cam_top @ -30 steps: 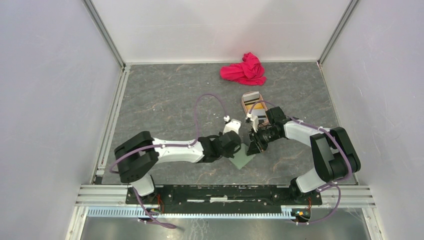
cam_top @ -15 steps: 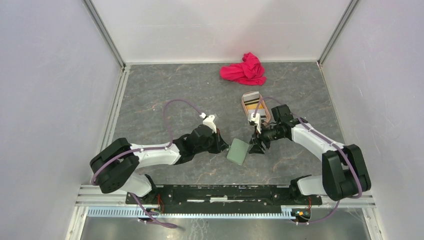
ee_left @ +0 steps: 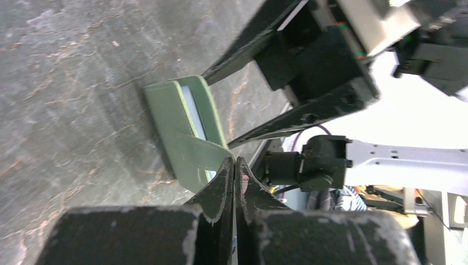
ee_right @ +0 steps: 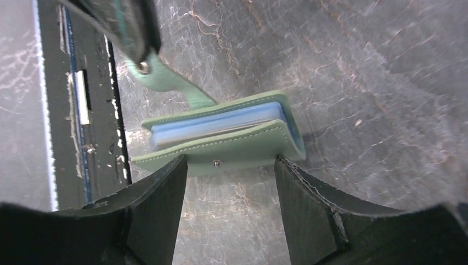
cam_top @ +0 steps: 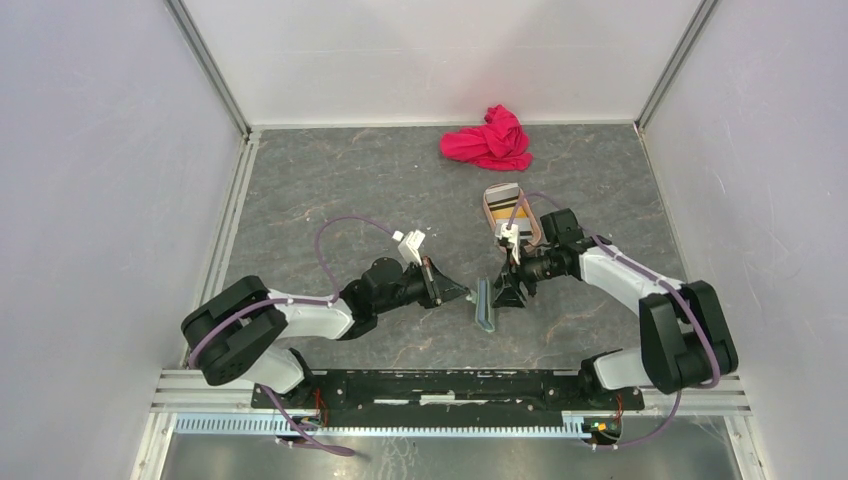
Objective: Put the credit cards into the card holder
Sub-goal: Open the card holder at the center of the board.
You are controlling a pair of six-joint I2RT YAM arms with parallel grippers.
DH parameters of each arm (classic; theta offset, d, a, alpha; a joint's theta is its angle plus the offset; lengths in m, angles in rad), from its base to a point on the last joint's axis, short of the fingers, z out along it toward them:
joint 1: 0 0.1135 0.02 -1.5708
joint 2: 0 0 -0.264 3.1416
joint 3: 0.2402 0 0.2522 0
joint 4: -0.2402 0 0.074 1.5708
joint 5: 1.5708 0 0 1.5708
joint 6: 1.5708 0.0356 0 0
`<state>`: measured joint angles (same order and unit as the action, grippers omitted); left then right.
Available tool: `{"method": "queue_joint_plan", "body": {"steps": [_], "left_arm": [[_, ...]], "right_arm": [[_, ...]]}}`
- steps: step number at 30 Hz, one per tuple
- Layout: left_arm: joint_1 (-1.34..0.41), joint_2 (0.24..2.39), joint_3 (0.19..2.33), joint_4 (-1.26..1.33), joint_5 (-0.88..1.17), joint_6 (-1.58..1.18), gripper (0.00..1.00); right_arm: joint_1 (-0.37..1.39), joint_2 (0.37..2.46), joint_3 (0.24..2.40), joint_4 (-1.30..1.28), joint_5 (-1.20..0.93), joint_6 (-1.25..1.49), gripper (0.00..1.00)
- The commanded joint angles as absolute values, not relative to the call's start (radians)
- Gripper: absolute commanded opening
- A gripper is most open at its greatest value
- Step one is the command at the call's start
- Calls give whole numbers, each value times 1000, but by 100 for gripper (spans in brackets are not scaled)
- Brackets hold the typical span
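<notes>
The sage-green card holder [cam_top: 485,303] stands on its edge on the table, its covers slightly apart, with pale blue inside [ee_right: 215,122]. My left gripper [cam_top: 458,293] is shut on the holder's snap strap [ee_left: 207,152], just left of the holder. My right gripper [cam_top: 506,290] is open, with one fingertip [ee_right: 165,182] at each end of the holder's near cover [ee_right: 232,149]. The credit cards [cam_top: 512,215], one orange-yellow and the others pale with dark stripes, lie in the pinkish-tan tray [cam_top: 487,208] behind my right wrist.
A crumpled red cloth [cam_top: 490,140] lies at the back of the table. Grey walls enclose the table on three sides. The black base rail [ee_right: 77,110] runs to the left of the holder in the right wrist view.
The holder lay flat a second ago and now stands on its edge. My left arm rose with the strap. My right gripper stayed at the holder.
</notes>
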<state>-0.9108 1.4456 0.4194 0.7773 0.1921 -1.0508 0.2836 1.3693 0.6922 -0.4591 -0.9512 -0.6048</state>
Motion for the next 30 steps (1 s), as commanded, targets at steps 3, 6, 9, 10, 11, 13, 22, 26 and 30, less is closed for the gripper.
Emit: {"method": "queue_joint_plan", "body": {"steps": [3,6,9,10,11,13,22,26,30], "left_arm": [[-907,1459,435,940,246,-1121,2],[-907,1462,440,933,254,-1114,2],[-907,1461,439,921,250,-1106,2],[-907,1459,439,914,248,-1100,2],[-906,1458,440,901,246,-1094,2],[-905,1456,442,875,241,-1082,2],[-889,1404,413,739,204,-1037,2],[-884,1329,412,526,137,-993,2],[-869,1206,367,352,32,-1013,2]], "right_arm": [[266,1428,696,-423,-1026,-504,69],[237,1424,693,-417,-1029,-485,72],[196,1419,690,-419,-1039,-476,77],[185,1417,689,-421,-1045,-476,79],[174,1415,687,-424,-1059,-476,81],[172,1410,679,-425,-1076,-475,85],[189,1470,678,-407,-1014,-439,85],[184,1433,670,-372,-967,-419,84],[174,1415,647,-331,-907,-383,76]]}}
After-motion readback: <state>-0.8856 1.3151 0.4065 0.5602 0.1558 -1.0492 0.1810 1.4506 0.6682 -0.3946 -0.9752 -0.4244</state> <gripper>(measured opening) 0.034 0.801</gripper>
